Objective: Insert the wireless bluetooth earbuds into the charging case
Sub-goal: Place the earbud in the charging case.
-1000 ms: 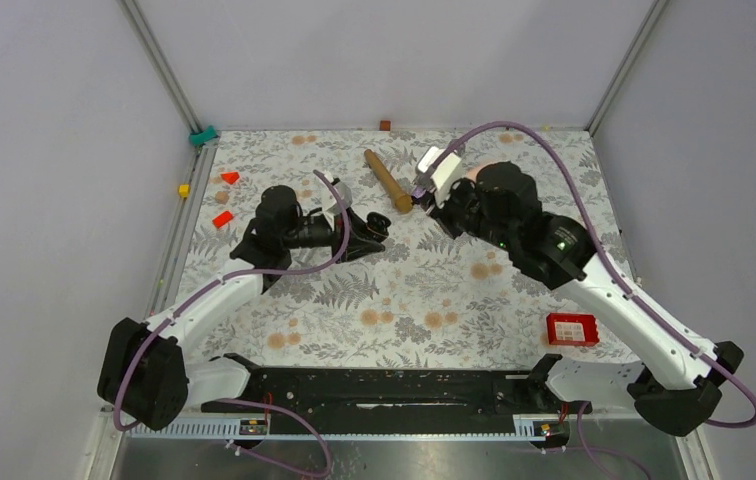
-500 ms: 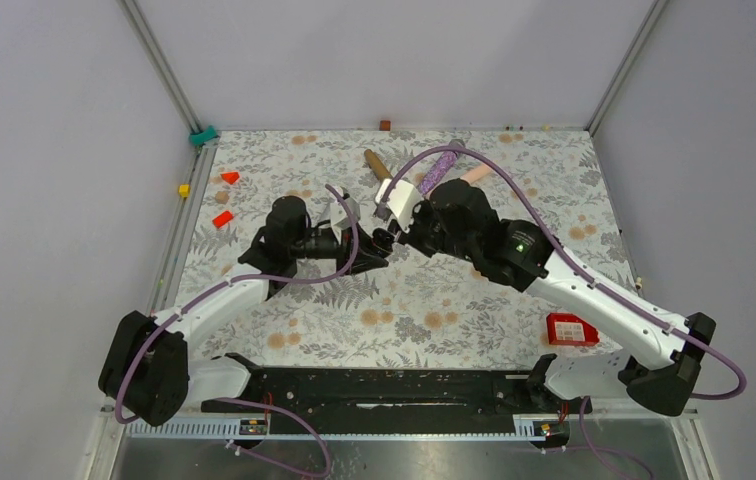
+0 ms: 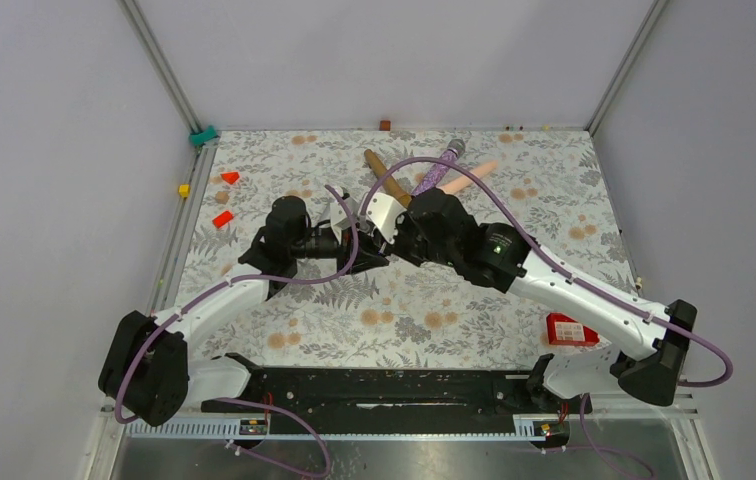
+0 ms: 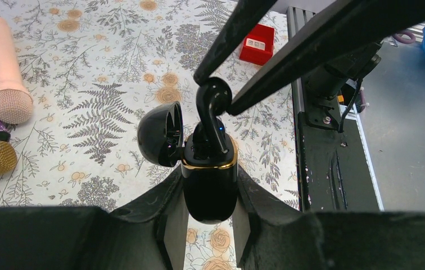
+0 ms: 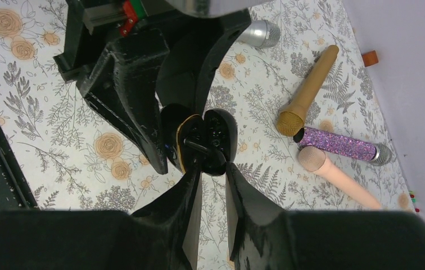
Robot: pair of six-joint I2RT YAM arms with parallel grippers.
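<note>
- Left gripper (image 4: 208, 177) clamped on the lower body of the charging case (image 4: 210, 194), one finger on each side. Case upright, mouth facing up.
- Lid (image 4: 159, 134) hinged back to the left in the left wrist view, hollow inside showing. Gold band around the rim of the case.
- Right gripper (image 5: 211, 169) pinching one earbud (image 4: 213, 101) by its rounded head. Fingers (image 4: 235, 31) slanting down from the top of the left wrist view and meeting at that head.
- Earbud directly over the mouth of the case, stem pointing down into a well. Head clear above the gold rim, so not seated. Small blue light just beside the stem.
- Other well in shadow behind the stem; possibly a second earbud in there, but cannot tell.
- From above, both grippers tip to tip near the middle of the floral table (image 3: 434, 320), left arm reaching in from the left and right arm from the right.
- Toward the far edge, beyond the meeting point: gold microphone (image 5: 311, 84), purple glitter microphone (image 5: 339, 144) and pink microphone (image 5: 334, 174). Heads of the gold and pink ones close together, the purple one's head at its far end, bodies fanning apart, all lying flat and well apart from the case.
- Red box (image 3: 571, 328) near the table's right edge on the near side, beside the right arm's long link and well apart from both grippers.
- Two small red pieces (image 3: 230, 177) near the left edge of the table, behind the left arm.
</note>
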